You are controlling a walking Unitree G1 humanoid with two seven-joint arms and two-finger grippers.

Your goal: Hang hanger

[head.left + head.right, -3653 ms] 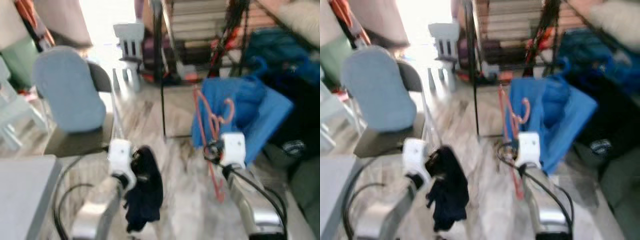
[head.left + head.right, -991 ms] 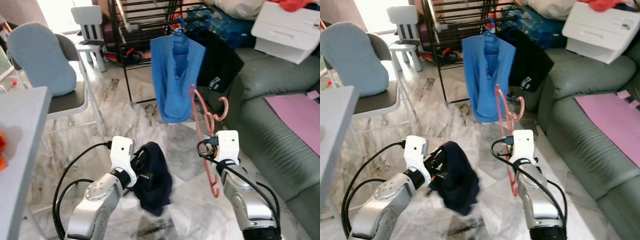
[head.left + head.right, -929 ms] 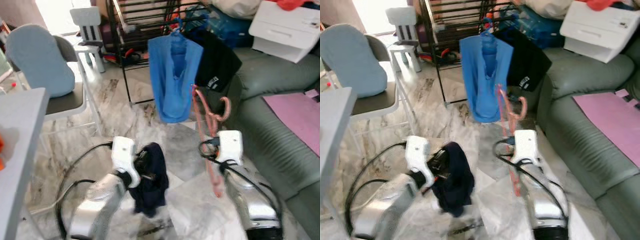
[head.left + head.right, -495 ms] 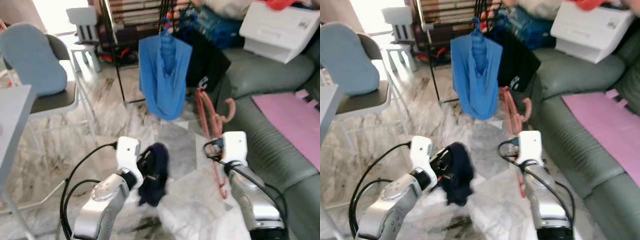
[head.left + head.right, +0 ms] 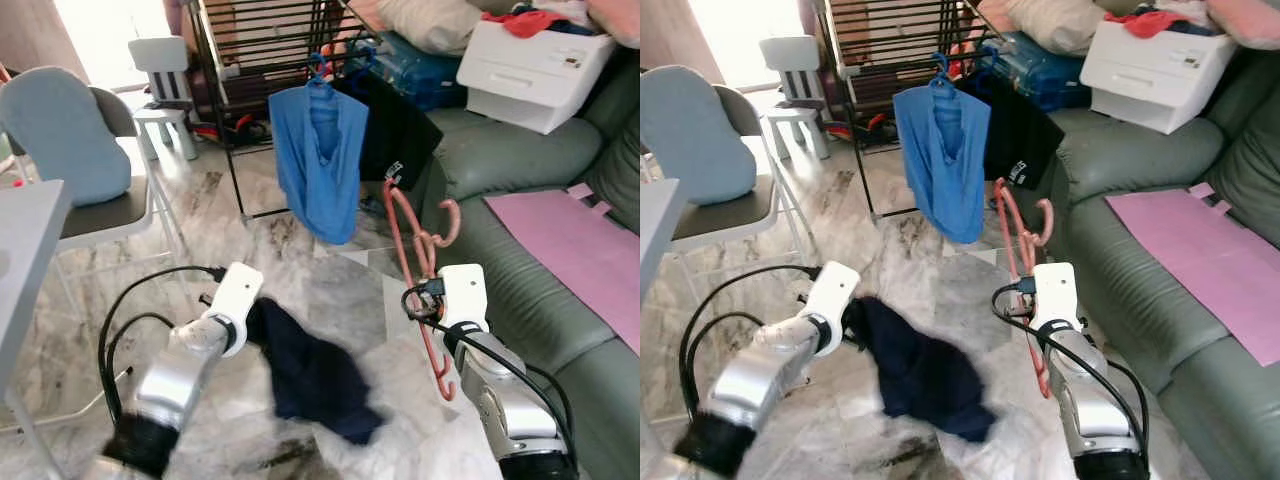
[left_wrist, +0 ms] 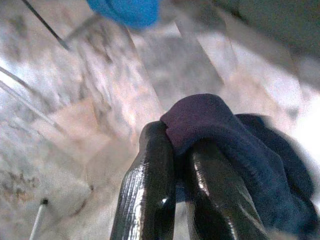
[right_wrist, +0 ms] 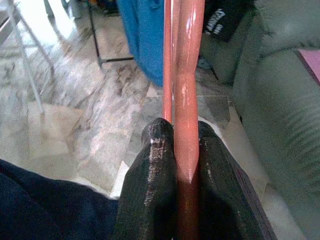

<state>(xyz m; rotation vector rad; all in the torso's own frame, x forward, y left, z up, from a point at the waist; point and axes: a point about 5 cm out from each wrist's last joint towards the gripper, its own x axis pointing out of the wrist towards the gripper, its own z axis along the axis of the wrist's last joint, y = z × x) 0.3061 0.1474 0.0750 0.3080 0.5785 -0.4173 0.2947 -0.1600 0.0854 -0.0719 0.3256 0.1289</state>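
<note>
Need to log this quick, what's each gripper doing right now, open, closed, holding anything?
Left gripper: shut on the dark navy garment, which trails toward the floor.
Right gripper: shut on the pink hanger, held upright.

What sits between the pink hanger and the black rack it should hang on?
Open marble floor, mostly. The right claw grips the pink hanger, and the blue shirt already hangs on the near side of the black rack, beside a black garment; nothing else visibly blocks the way.
</note>
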